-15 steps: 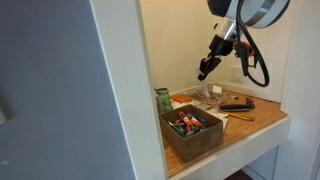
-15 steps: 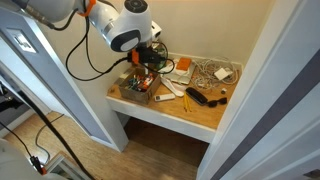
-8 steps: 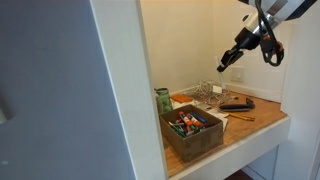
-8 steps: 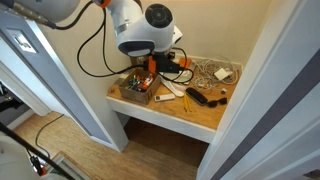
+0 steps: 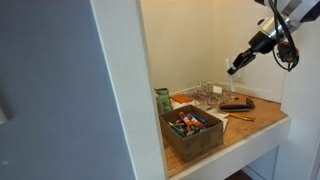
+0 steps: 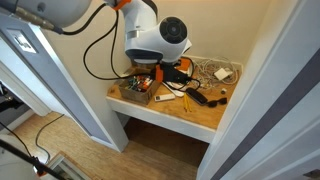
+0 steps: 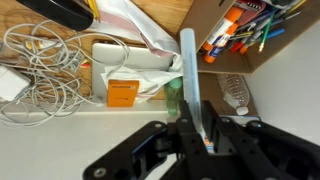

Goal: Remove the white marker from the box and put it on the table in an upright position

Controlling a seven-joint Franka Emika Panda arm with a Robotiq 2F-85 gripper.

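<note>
Above the table [image 5: 262, 118] | my gripper [image 7: 193, 128] pinches the white marker [image 7: 188, 62], outside the box [image 5: 192, 140] | labels too blurred to read

In an exterior view the camera sits near table [image 5: 265, 122] height, looking in past a white wall [image 5: 120, 80] at the box [image 5: 195, 140]. In an exterior view it looks steeply down from higher and farther back on the same table [image 6: 200, 112] and box [image 6: 133, 96] (my arm [image 6: 155, 40] covers part). My wrist camera looks down at a slant past my gripper [image 7: 197, 120], close above both.
</note>
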